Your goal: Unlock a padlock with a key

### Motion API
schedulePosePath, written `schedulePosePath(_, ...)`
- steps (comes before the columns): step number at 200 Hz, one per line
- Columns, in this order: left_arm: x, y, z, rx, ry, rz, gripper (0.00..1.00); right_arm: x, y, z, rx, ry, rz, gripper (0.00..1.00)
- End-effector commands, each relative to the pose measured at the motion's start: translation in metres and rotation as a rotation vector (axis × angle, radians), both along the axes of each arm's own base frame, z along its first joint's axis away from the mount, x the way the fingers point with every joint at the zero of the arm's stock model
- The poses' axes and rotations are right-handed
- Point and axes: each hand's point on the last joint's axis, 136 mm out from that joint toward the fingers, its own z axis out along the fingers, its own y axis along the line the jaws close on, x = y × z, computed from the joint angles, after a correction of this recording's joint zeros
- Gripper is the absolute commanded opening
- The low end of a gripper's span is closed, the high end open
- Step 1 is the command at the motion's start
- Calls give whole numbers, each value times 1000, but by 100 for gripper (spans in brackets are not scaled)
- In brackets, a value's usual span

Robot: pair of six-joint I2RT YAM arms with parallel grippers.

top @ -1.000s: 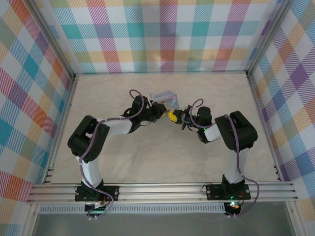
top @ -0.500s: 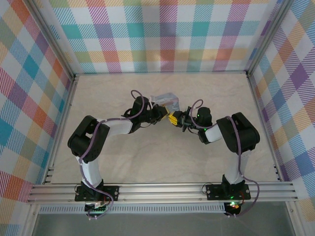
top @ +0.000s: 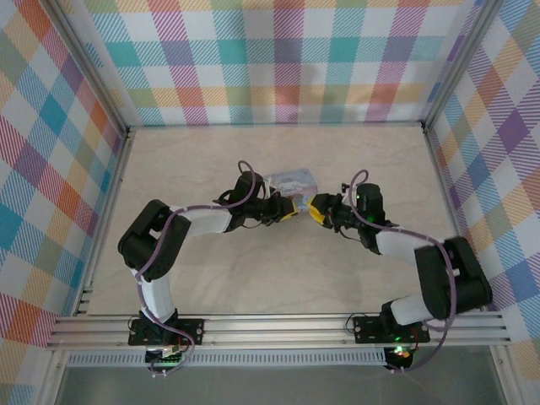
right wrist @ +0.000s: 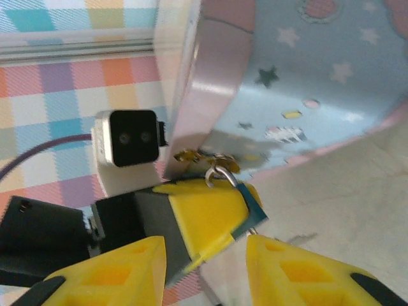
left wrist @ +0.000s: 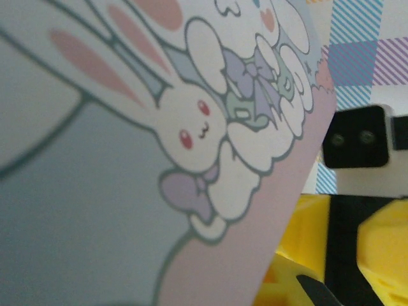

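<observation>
**A:** Located the padlock (right wrist: pixel 254 215)?

**B:** Found near the middle of the tabletop (top: pixel 211 278), a little toward the far edge. Hung by its shackle (right wrist: pixel 219 173) from the hasp (right wrist: pixel 191 155) on the tin box (top: pixel 291 180). Best seen from the right wrist.

**A:** Held how?

**B:** Pinched in the left gripper (top: pixel 288 210), by the look of it, with one yellow finger over the dark bluish body and the other hidden behind. Probably gripped that way to stop the swing and to turn the keyhole end toward the right arm.

**A:** And the right gripper (top: pixel 318 211)?

**B:** Moving just beside the left one, facing it. Fingers partly open, with nothing seen between them. Aimed at the lower end of the lock, likely just off the key.

**A:** Spotted the key itself?

**B:** Cannot make it out for certain. Too small and too crowded there to call.

**A:** Stage of the job?

**B:** Judged as past setup: lock steadied, shackle apparently sprung open, still hanging in the hasp. Worth watching for the small lock twisting in the grip, or the box sliding.
</observation>
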Motion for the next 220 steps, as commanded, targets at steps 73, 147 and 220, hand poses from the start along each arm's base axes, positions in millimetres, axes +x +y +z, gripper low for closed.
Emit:
schedulePosePath(73,-12,-3,26,-19,-22,-63,5,-42,-25,-16,-648,-181,219,35)
schedulePosePath(147,-13,-4,32,-12,-25,-82,5,-37,18,-16,-839,-337,392,40)
schedulePosePath(220,-13,-5,37,-18,-29,-92,5,-29,48,-23,-917,-387,469,46)
